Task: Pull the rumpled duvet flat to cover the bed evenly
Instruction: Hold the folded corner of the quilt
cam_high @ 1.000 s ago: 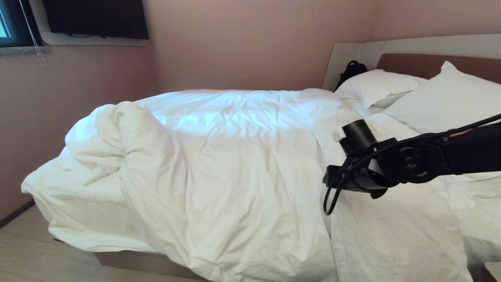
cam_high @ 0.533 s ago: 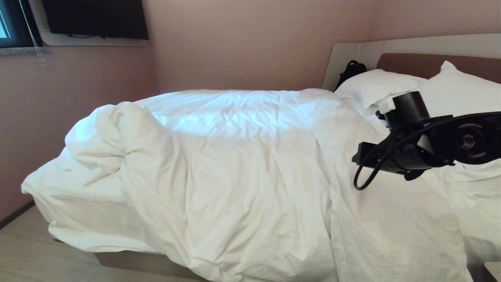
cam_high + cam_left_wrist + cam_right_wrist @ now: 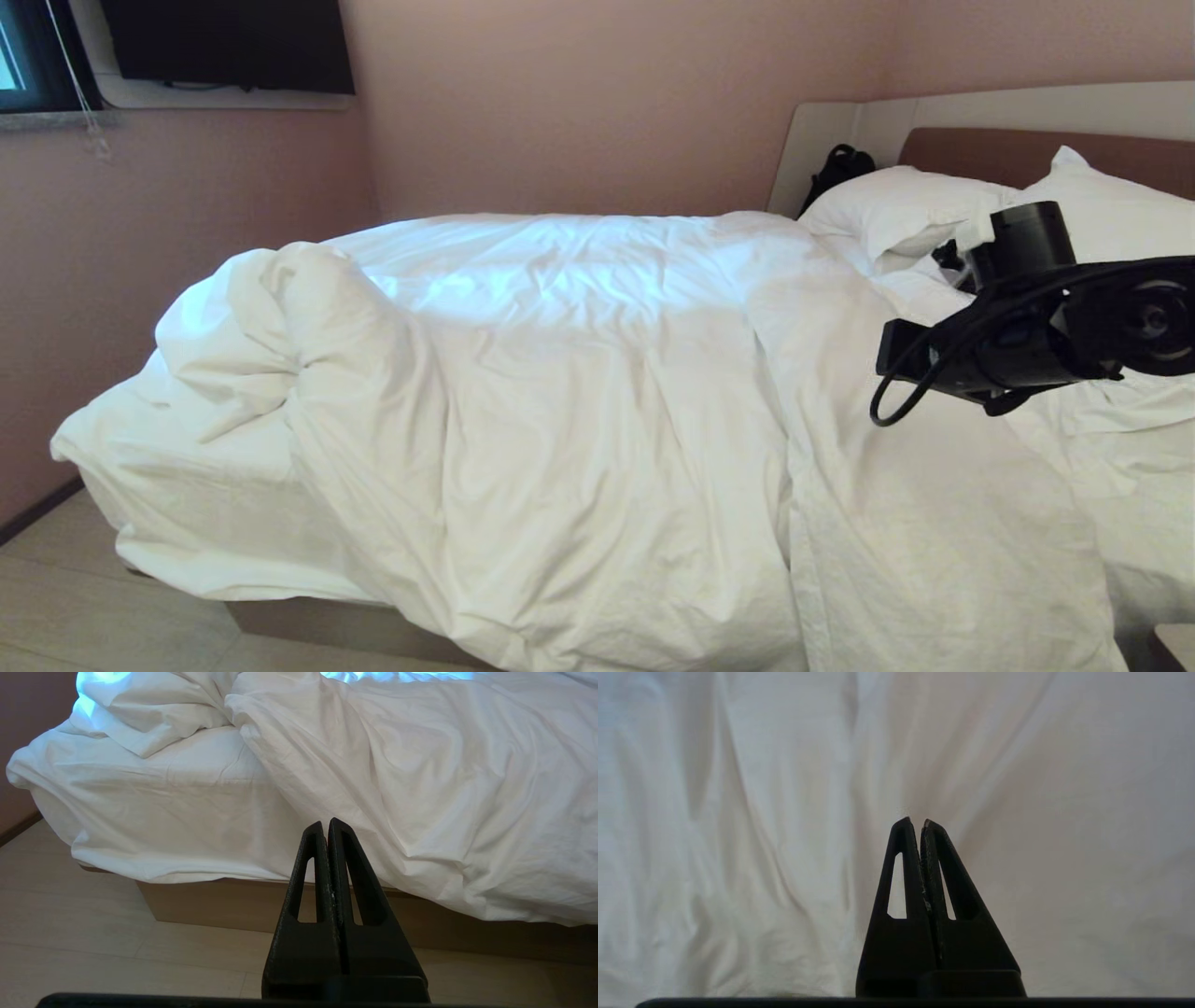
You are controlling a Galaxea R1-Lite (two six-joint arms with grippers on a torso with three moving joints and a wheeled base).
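Head view had the duvet (image 3: pixel 579 392) still pretty messy on the bed (image 3: pixel 317 625); most of it was spread over the middle of the mattress and draped down the near side, but the foot-end corner was folded back on itself in a fat lump, leaving a stretch of mattress sheet (image 3: pixel 187 485) bare at that end; two pillows (image 3: pixel 1074 233) sat at the headboard (image 3: pixel 990 149), with some black thing (image 3: pixel 837 168) wedged in the far corner next to them, couldn't tell what it was. Right arm (image 3: pixel 1102 327) reached in from the right side, up near the pillow end and over the duvet; its tool didn't really show from up there. Right wrist view sorted that out: right tool (image 3: pixel 916 822) had its jaws pinched together, tips nearly touching, with nothing between them, just creased white fabric filling the whole background; couldn't say if the tips were touching the cloth or hanging just off it. Left wrist view showed the left tool (image 3: pixel 326 822) squeezed tight as well, empty, parked low beside the bed and pointing at the tan base and the duvet's hanging edge (image 3: pixel 467 812); pale wood floor (image 3: pixel 70 933) underneath.
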